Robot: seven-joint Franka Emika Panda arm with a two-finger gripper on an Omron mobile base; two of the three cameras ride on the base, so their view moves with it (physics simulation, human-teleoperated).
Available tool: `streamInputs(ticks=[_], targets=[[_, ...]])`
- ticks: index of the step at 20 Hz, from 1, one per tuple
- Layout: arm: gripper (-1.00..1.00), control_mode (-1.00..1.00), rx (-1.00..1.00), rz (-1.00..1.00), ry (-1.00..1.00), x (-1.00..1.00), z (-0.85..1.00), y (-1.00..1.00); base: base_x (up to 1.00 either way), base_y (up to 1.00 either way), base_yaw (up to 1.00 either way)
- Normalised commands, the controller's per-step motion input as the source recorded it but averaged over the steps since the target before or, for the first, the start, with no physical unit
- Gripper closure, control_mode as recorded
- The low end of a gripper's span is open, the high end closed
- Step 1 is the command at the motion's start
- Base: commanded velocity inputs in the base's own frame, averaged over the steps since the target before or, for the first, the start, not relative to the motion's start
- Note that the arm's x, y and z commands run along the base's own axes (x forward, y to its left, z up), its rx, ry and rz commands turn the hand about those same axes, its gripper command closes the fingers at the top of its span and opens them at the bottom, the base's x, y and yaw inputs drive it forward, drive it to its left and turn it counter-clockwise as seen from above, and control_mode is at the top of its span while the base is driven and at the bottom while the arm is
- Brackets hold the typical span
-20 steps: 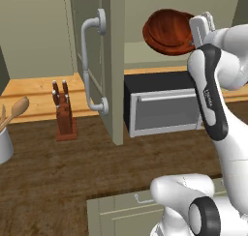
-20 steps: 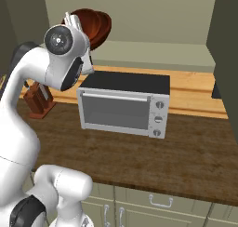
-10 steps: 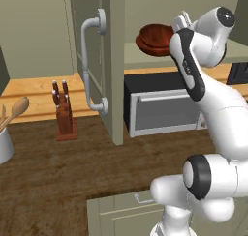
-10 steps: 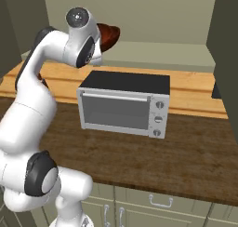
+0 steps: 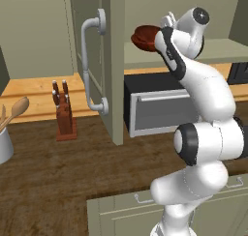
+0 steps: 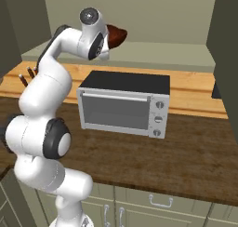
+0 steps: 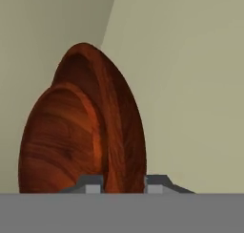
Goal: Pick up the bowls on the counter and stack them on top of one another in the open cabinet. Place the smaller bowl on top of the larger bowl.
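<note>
A glossy reddish-brown bowl [image 5: 144, 36] hangs just above the left end of the cabinet shelf [image 5: 203, 51], inside the open olive-grey cabinet. My gripper [image 5: 159, 33] is shut on its rim. From the right base the bowl [image 6: 116, 36] looks tilted, with the gripper [image 6: 109, 39] at its left, partly in front of it, over the shelf [image 6: 162, 51]. In the hand view the bowl [image 7: 86, 132] stands on edge, its rim pinched between the finger tips of the gripper [image 7: 123, 185]. It looks wide and shallow. The second, smaller bowl is stacked in it.
The open cabinet door [image 5: 115, 61] with its long curved handle [image 5: 91, 61] stands left of the arm. A toaster oven [image 6: 123, 105] sits under the shelf on the dark counter [image 6: 195, 161]. A knife block [image 5: 63, 111] and a utensil holder [image 5: 5, 140] stand further left.
The arm has stretched forward and up, carrying the bowl from in front of the cabinet deeper in over the shelf. The gripper stays shut on it.
</note>
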Motion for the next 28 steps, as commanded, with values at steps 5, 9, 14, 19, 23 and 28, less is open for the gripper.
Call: streamInputs(ticks=[5,9,14,19,23,28], targets=[[-1.0,-1.0,0.0,0.0,-0.07,-0.4,-0.08,-0.06,0.0,0.0,0.0],[-1.0,-1.0,0.07,0.0,-0.32,-1.0,-0.29,-0.33,0.0,0.0,0.0],[-1.0,-1.0,0.08,0.0,-0.28,-1.0,-0.74,-0.38,0.0,0.0,0.0],[-1.0,-1.0,0.01,0.0,-0.05,-1.0,-1.0,-0.4,0.0,0.0,0.0],[-1.0,-1.0,-0.05,0.0,0.0,-1.0,-1.0,-0.29,0.0,0.0,0.0],[-1.0,-1.0,0.09,0.0,-0.27,-1.0,-0.57,-0.64,0.0,0.0,0.0]])
